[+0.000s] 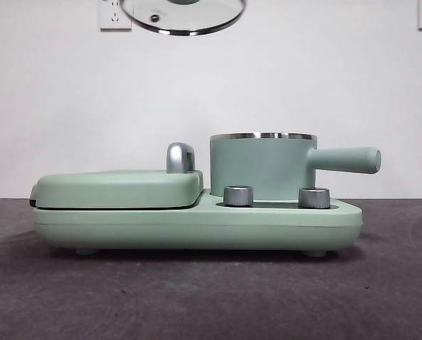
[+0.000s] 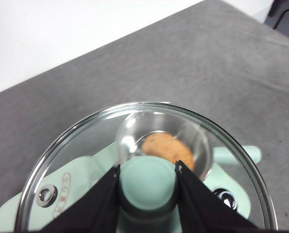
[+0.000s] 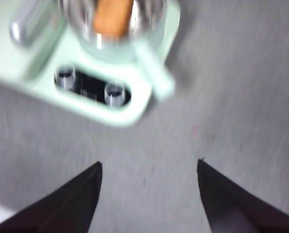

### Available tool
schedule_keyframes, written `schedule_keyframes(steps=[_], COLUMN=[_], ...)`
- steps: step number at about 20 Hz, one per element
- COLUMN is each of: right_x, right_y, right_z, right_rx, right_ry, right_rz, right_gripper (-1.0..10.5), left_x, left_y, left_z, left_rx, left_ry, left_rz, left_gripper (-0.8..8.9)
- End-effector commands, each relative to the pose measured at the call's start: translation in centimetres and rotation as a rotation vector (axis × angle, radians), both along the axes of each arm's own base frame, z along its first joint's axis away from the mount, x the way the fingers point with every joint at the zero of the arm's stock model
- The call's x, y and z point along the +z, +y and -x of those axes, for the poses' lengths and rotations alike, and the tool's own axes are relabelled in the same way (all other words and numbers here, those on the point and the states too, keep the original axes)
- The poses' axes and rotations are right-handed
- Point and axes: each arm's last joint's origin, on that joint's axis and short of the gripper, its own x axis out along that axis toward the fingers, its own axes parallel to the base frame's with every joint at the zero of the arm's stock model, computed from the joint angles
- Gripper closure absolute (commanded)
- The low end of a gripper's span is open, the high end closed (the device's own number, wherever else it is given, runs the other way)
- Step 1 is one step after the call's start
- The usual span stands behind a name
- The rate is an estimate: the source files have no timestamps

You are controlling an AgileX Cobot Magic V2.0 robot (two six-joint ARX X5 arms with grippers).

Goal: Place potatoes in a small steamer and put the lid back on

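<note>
The mint-green small steamer [image 1: 262, 164] stands on its cooker base with its handle pointing right. An orange-brown potato [image 2: 168, 150] lies inside it, seen through the glass, and it also shows as the potato [image 3: 112, 18] in the right wrist view. High above the pot hangs the clear glass lid [image 1: 183, 15]. My left gripper [image 2: 148, 175] is shut on the lid's green knob [image 2: 148, 182]. My right gripper [image 3: 149, 167] is open, empty, above bare table beside the steamer [image 3: 116, 30].
The flat griddle section [image 1: 119, 188] with a steel handle [image 1: 180, 157] fills the base's left half. Two steel dials [image 1: 238, 195] sit at the base's front. The table is dark grey [image 1: 211, 297], with a white wall behind.
</note>
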Motion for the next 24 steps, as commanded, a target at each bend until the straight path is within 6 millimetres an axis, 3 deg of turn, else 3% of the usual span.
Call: schedule_keyframes(steps=[1, 7, 11, 19, 24], right_x=[-1.5, -3.6, -3.8, -3.9, -3.9], right_y=[-1.5, -4.9, -6.1, -6.4, -6.4], right_z=[3.7, 11.6, 14.6, 15.2, 15.2], right_rx=[0.011, 0.000, -0.031, -0.046, -0.057], right_ry=[0.034, -0.154, -0.250, -0.265, -0.260], right_rz=[0.023, -0.066, -0.149, -0.175, -0.187], right_gripper=[6.4, 6.4, 6.4, 6.4, 6.4], left_x=[0.1, -2.4, -4.6, -9.8, -11.0], left_y=[-1.7, -5.6, -7.5, -10.3, -10.8], left_z=[-0.4, -1.7, -3.2, -6.6, -7.6], left_rx=[-0.033, -0.098, -0.112, -0.125, -0.142], left_ry=[-0.040, -0.037, -0.032, -0.012, -0.049], left_rz=[0.026, 0.022, 0.015, -0.031, -0.054], left_gripper=[7.91, 7.91, 7.91, 7.91, 7.91])
